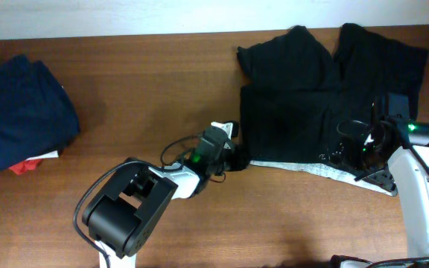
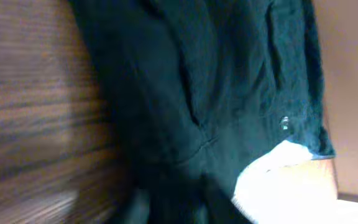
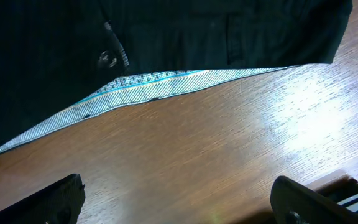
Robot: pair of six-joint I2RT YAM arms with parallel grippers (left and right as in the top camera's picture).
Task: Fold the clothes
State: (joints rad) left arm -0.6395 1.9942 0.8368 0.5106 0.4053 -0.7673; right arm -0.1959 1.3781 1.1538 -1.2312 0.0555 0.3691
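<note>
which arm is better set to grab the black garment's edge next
Left, probably: the left gripper sits at the black garment's near corner, cloth filling its wrist view. The right gripper is open well above the hem.

**Overhead:** fixed above, looking straight down on the whole surface (image 1: 162, 82); far edge at top of frame, arms entering from the near edge.

**Left wrist:** very near and low, aimed across wood at the black clothes (image 2: 216, 93); blurred.

**Right wrist:** near, tilted down over bare wood toward the pale-lined hem (image 3: 148, 87); right claw (image 3: 176, 196) fingers spread at the lower frame corners.

**Shared by all three:** that hem, facing the near edge, in the right half of the surface.
</note>
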